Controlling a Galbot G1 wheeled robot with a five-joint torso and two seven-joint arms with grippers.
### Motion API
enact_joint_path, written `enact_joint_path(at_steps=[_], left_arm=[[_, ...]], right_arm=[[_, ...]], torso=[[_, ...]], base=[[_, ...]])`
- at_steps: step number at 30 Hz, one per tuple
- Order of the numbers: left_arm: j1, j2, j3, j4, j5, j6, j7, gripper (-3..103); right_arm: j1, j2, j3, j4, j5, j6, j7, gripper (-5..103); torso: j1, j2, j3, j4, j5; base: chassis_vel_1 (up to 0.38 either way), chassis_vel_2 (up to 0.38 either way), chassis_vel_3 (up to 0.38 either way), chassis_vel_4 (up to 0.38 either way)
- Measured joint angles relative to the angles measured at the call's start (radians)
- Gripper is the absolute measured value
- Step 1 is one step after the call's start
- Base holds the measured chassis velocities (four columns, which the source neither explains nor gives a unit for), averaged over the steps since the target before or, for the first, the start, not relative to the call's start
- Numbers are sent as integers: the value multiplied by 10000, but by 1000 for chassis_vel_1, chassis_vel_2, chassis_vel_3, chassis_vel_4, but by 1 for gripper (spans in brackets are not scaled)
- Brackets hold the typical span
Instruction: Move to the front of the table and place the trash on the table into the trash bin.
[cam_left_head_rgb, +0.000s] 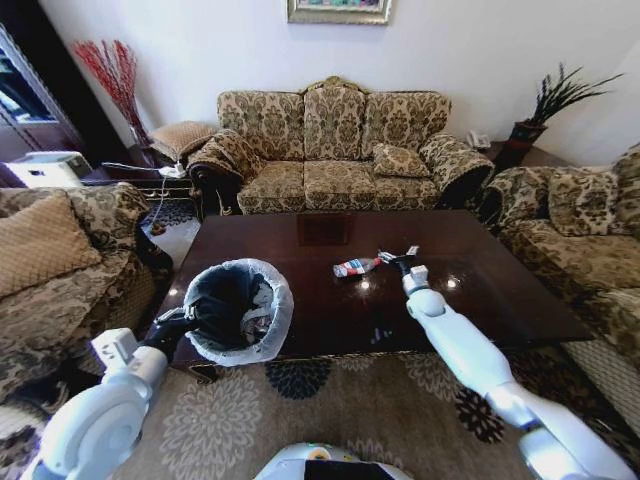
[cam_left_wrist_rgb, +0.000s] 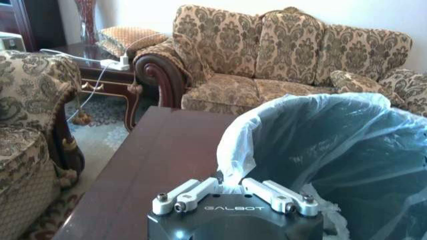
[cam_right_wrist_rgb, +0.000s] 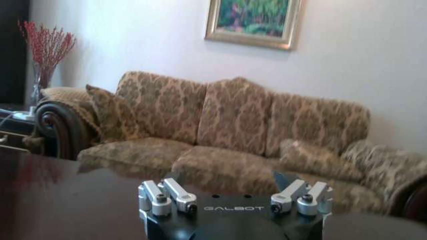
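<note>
The left gripper (cam_left_wrist_rgb: 230, 192) pinches the bin (cam_left_head_rgb: 238, 311); it may tip. The right gripper (cam_left_head_rgb: 396, 260), jaws wide, could knock the bottle (cam_left_head_rgb: 356, 267) away.

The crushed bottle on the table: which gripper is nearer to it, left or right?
Right. The right gripper is open just beside the bottle, over the table. The left gripper holds the trash bin rim, farther away.

A dark, glossy reddish-brown table (cam_left_head_rgb: 300, 300) bears a clear bottle (cam_left_head_rgb: 356, 267) with a red-and-blue label. At 9 o'clock from the bottle, a whitish translucent bag (cam_left_head_rgb: 275, 325) lines the dark trash bin (cam_left_head_rgb: 225, 300). At 12 o'clock, a sofa (cam_left_head_rgb: 335, 150) wears a tan-and-brown damask pattern. Red branches (cam_left_head_rgb: 110, 70) rise at 10 o'clock; a floral rug (cam_left_head_rgb: 330, 400) lies at 6.
</note>
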Motion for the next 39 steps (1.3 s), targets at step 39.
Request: enact_joint_path(at_steps=[39], left_arm=[[195, 214, -31, 52, 4, 6, 11, 0]], right_arm=[[1269, 3162, 1391, -3153, 2012, -1909, 0, 100]], torso=[[2, 0, 1, 1, -2]], base=[[0, 0, 0, 0]])
